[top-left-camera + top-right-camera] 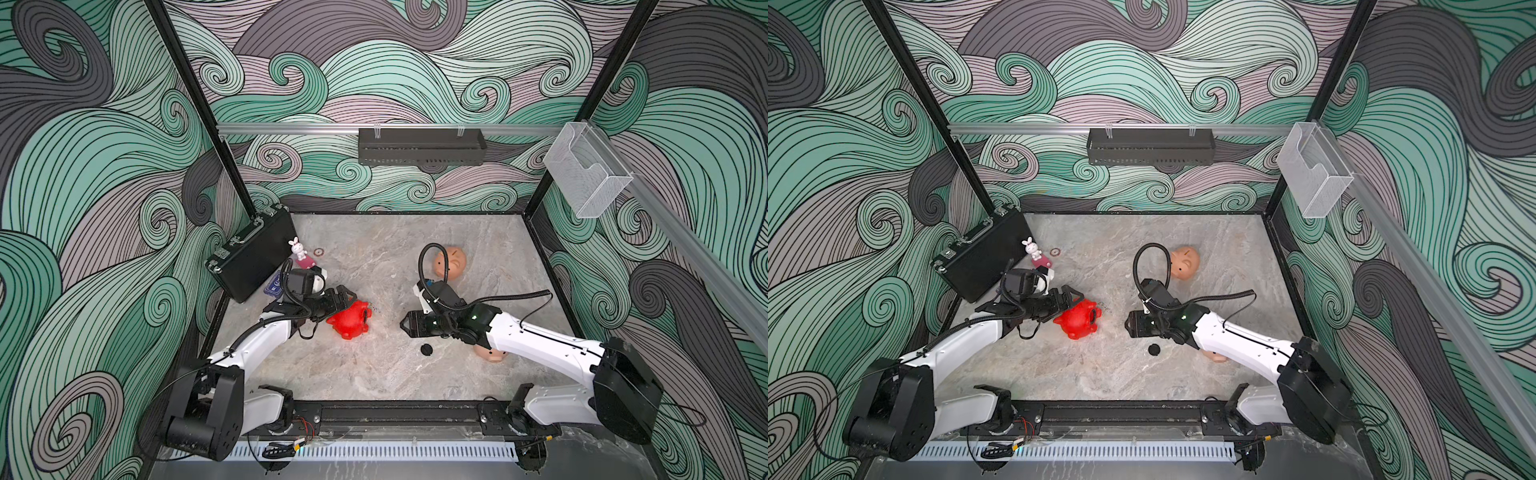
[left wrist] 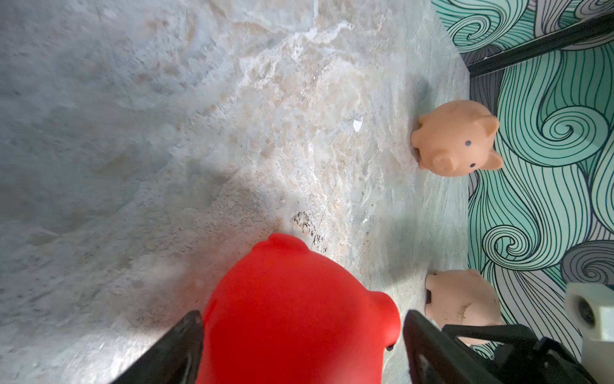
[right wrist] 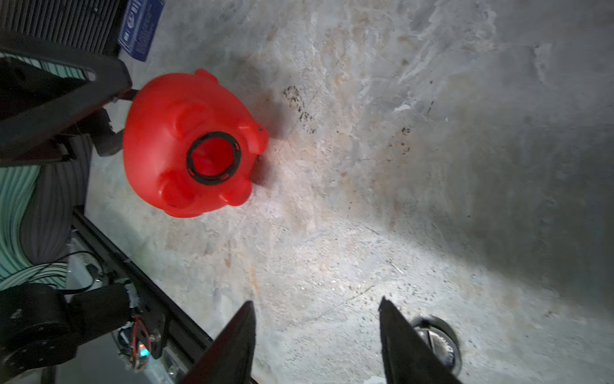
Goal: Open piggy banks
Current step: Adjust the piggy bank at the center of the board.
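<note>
My left gripper (image 2: 300,345) has its jaws spread wide around the red piggy bank (image 1: 349,321). The fingers (image 2: 181,345) stand on both sides of its body, and I cannot tell if they touch it. The pig lies tipped on the marble table (image 1: 374,374), its round belly hole (image 3: 214,158) uncovered. A black plug (image 1: 426,350) lies on the table near my right gripper (image 3: 317,335), whose jaws are apart and hold nothing. One peach-pink piggy bank (image 1: 451,261) stands further back; another peach-pink pig (image 1: 490,354) is partly hidden under my right arm.
</note>
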`<state>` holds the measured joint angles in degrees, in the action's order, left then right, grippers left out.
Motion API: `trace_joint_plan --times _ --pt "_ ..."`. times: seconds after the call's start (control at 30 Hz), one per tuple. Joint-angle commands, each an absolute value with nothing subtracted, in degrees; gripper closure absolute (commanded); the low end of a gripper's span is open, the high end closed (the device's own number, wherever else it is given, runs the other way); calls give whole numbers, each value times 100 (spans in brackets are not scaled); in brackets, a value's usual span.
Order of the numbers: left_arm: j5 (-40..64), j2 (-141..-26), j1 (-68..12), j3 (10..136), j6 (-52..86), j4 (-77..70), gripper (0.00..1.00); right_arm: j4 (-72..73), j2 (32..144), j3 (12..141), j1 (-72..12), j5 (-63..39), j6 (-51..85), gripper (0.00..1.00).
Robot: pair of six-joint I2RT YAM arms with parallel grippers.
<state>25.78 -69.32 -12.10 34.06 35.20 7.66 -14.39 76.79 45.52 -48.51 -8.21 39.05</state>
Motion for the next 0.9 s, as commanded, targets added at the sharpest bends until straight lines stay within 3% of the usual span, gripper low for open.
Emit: trace_joint_plan --times 0.0,0.23,0.63,0.87 --pt "2281 -6655 -1239 3608 3653 1103 7 -909 7883 4737 -4894 -994 4222 30" --pt "1553 -5886 -1238 3373 3885 1600 7 -921 8359 5288 -5160 -800 4439 1" --pt "731 -4365 -1221 2445 4251 1711 5 -1473 9649 6690 -5656 -370 4882 1" --pt "790 -4326 -1179 2372 4311 1720 3 -1787 10206 7240 -5722 -233 5053 1"
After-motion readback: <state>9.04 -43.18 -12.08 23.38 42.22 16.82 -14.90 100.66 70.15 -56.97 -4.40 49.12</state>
